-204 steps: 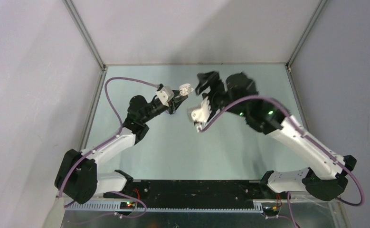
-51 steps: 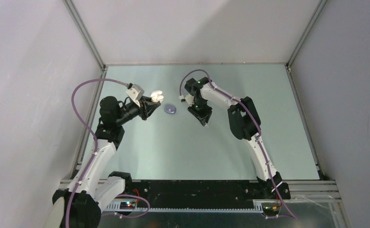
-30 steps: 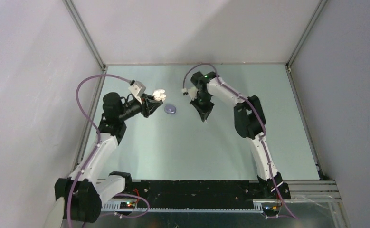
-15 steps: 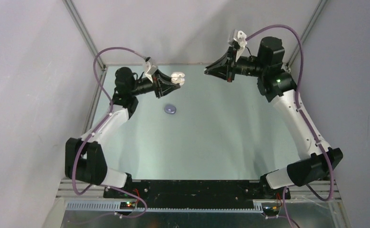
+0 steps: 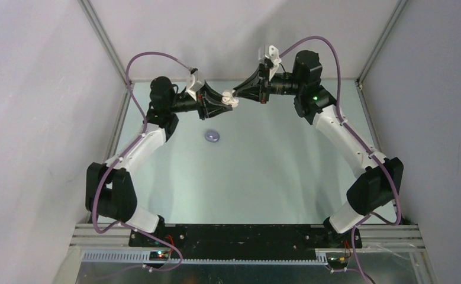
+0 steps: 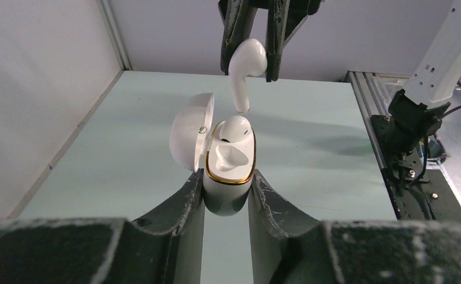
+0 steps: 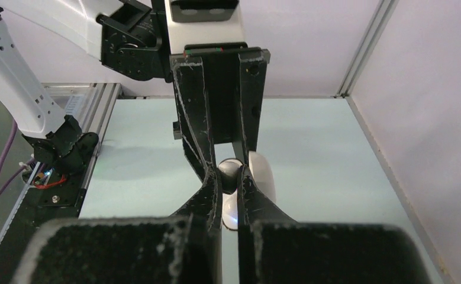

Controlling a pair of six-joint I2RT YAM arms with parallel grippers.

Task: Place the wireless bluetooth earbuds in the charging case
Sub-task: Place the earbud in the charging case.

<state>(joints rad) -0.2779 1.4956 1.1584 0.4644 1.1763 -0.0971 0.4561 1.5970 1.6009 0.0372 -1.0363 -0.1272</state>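
My left gripper is shut on the white charging case, held in the air with its lid swung open to the left. One white earbud sits in the case's far socket; the near socket is empty. My right gripper is shut on a second white earbud, whose stem points down just above the case's far end without clearly touching it. From above, the two grippers meet tip to tip at the case over the back of the table.
A small pale purple oval object lies on the green table surface below the left gripper. Grey walls and metal frame posts close in the back and both sides. The arms' bases stand along the near edge.
The right gripper with its earbud has swung left and down to the case. The left gripper has risen slightly, so the two tips that were apart now meet.
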